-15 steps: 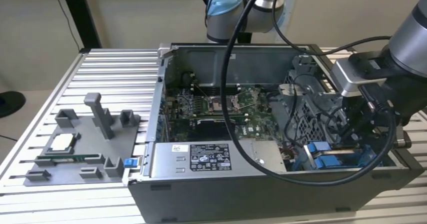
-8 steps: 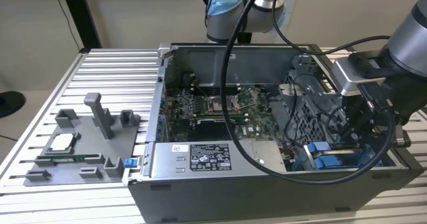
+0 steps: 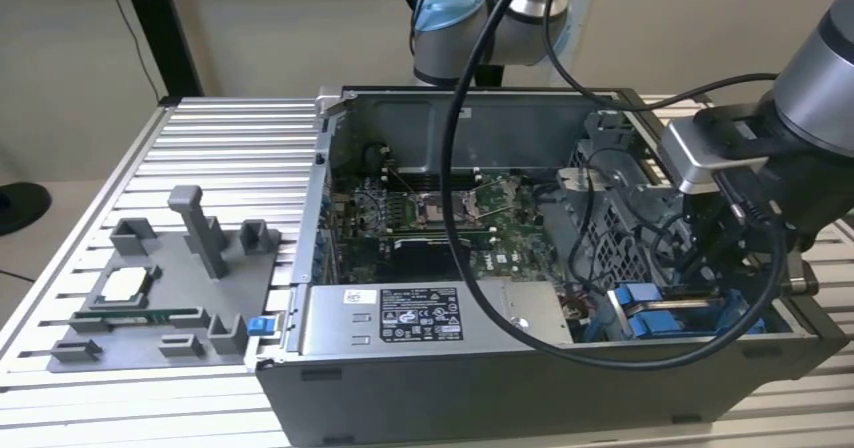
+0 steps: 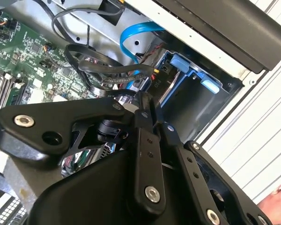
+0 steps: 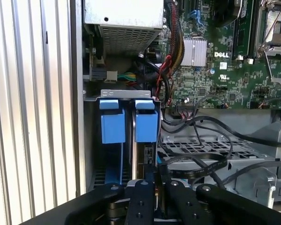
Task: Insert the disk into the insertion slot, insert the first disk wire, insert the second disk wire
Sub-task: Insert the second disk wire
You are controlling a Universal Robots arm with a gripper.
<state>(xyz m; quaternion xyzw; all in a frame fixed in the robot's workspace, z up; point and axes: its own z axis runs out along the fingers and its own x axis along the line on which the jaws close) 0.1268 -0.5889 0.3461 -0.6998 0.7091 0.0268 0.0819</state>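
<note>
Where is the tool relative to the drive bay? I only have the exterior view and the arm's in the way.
Observer: In the first wrist view the tool hangs right over the insertion slot, close to two blue plastic tabs.
Operator: Cables in the way?
Observer: A black cable loops across the perforated cage right beside the tool.
Operator: Anyone near the case?
Observer: The second wrist view catches part of a person's hand at the picture's edge, over the ribbed table beside the case.
</note>
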